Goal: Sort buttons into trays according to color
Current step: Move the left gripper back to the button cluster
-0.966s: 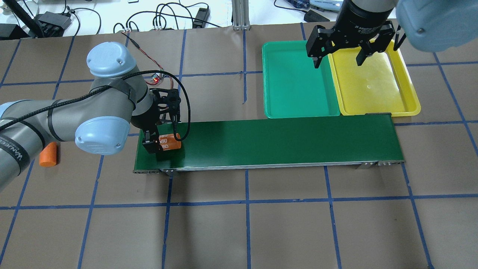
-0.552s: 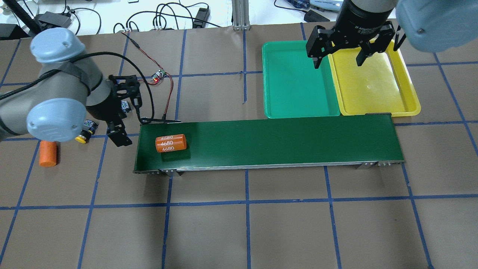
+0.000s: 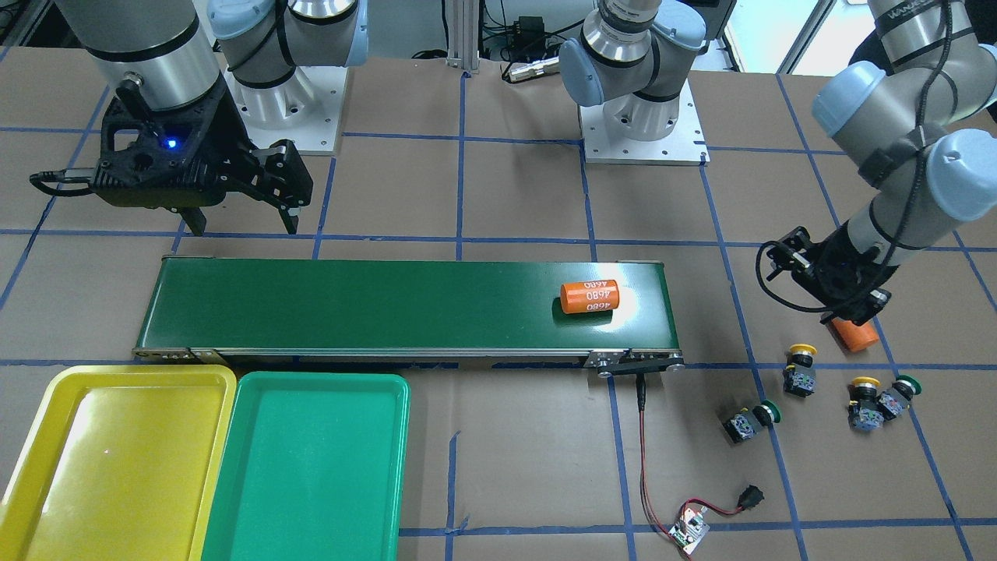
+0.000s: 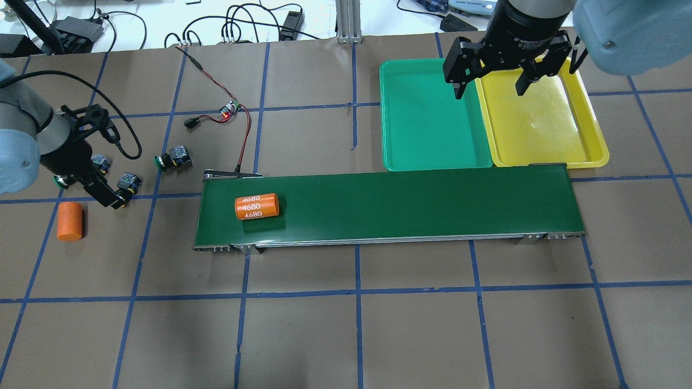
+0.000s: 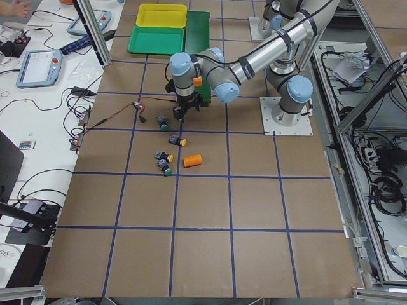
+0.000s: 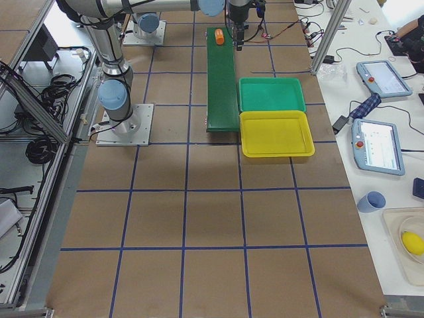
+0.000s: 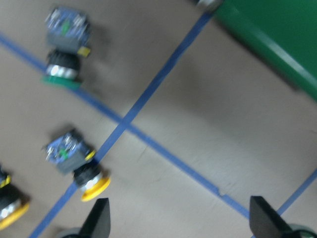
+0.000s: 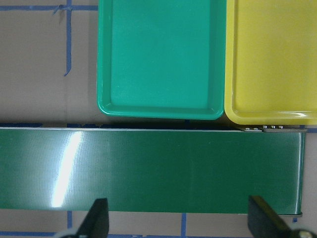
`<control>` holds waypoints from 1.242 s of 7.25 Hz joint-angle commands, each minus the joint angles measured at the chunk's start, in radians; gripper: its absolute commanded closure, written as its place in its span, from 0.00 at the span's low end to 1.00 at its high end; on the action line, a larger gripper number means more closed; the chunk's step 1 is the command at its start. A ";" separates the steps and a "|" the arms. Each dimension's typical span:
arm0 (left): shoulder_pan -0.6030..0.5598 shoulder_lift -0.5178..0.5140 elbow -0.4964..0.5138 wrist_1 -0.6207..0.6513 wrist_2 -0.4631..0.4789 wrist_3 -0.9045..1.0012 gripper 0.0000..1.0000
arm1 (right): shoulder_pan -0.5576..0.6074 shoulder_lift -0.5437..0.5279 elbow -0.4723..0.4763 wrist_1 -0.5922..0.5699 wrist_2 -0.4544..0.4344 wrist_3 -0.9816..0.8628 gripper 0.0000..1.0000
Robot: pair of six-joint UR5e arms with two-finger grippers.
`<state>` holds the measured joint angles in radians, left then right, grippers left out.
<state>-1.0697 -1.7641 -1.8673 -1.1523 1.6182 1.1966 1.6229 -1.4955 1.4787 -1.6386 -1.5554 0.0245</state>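
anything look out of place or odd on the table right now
An orange cylinder marked 4680 lies on the conveyor belt, though it is no button. The four buttons lie scattered on the table past the belt's end, beside a second orange cylinder. The green tray and yellow tray hold nothing.

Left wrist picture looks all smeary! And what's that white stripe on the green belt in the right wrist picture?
Left wrist view: blurred all over; the small yellow-capped push-button and blue tape lines look soft-edged. Right wrist view: sharp; the stripe is light glare on the long dark green conveyor belt. Front-facing view: the same belt shines beside the orange cylinder.
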 commanded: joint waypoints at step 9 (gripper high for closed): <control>0.028 -0.259 0.063 0.219 -0.126 -0.370 0.00 | -0.002 0.001 0.000 -0.001 -0.003 -0.009 0.00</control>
<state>-1.0283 -1.9994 -1.8061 -0.9667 1.4962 0.8195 1.6214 -1.4928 1.4788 -1.6398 -1.5574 0.0165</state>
